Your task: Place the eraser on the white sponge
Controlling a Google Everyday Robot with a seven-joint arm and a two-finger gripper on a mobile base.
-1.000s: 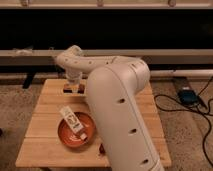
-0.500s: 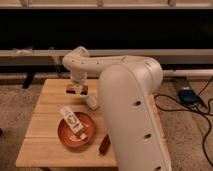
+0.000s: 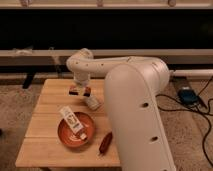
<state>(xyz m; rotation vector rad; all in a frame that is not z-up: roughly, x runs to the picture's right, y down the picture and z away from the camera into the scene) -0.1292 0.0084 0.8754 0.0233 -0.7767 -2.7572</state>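
The white arm (image 3: pixel 132 105) fills the right of the view and bends over from there to reach the far left part of the wooden worktop (image 3: pixel 47 150). Its bulk hides the worktop's right side.

Nearer the front sits an orange-brown bowl (image 3: pixel 65 137) with a cream labelled carton (image 3: pixel 71 122) lying in it. A long reddish-brown pod (image 3: pixel 105 143) lies just beside the bowl, on its right. All three lie nearer the front than the spot the arm reaches for.

The white sponge (image 3: pixel 93 103) lies on the bare boards beyond the bowl, tilted, with nothing on top of it.

The gripper (image 3: pixel 80 91) hangs just beside the sponge, on its left and slightly further back — probably lined up for the drop. I cannot tell whether it is clenched or released.

The eraser (image 3: pixel 80 92) seems to be the small dark patch at the gripper's tip, likely carried there, though that is a judgement. It is not yet over the sponge, so a short shift to the right looks needed.
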